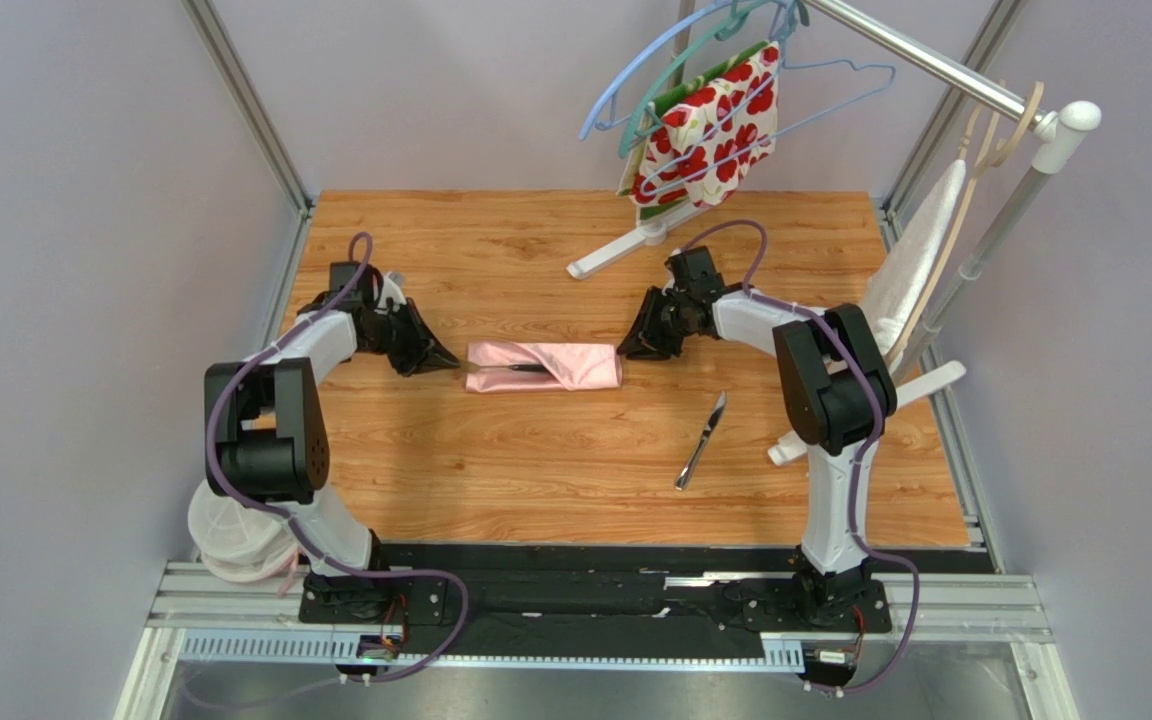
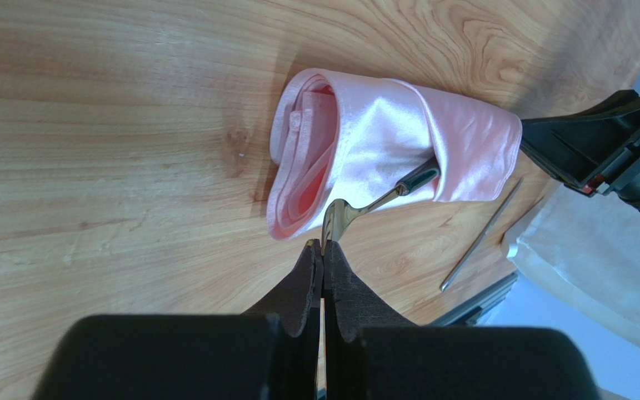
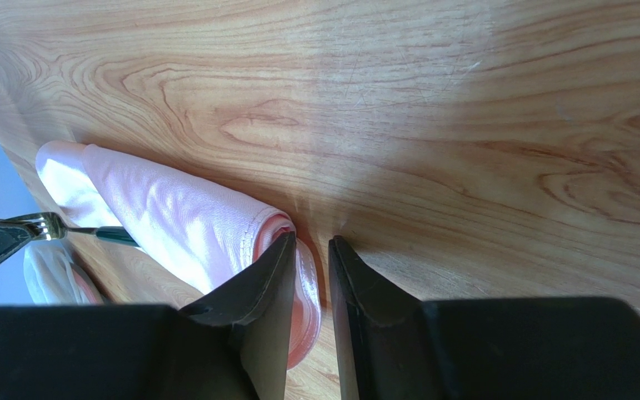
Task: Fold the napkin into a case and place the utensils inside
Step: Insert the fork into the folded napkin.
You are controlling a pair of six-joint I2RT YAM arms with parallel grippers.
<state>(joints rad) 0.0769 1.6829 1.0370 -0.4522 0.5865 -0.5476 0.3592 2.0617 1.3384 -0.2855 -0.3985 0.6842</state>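
Note:
The light-pink napkin, folded into an oblong case [image 1: 545, 365] [image 2: 398, 133] [image 3: 181, 217], lies mid-table. A silver-tined fork [image 1: 522, 365] [image 2: 373, 202] [image 3: 44, 225] pokes handle-first into a fold of it. My left gripper [image 1: 447, 360] [image 2: 323, 247] is shut on the fork's tines at the case's left end. At the right end my right gripper [image 1: 630, 348] [image 3: 311, 242] stands slightly open, its one finger against the rolled edge, the other on bare wood. The darker thin utensil [image 1: 701, 440] [image 2: 480, 236] lies loose on the table, nearer the right arm.
A hanger rack [image 1: 612, 248] stands at the back right, carrying a red-and-white floral cloth [image 1: 710, 128] and a white cloth [image 1: 920, 255] on hangers. The rack's feet reach onto the table behind and beside the right arm.

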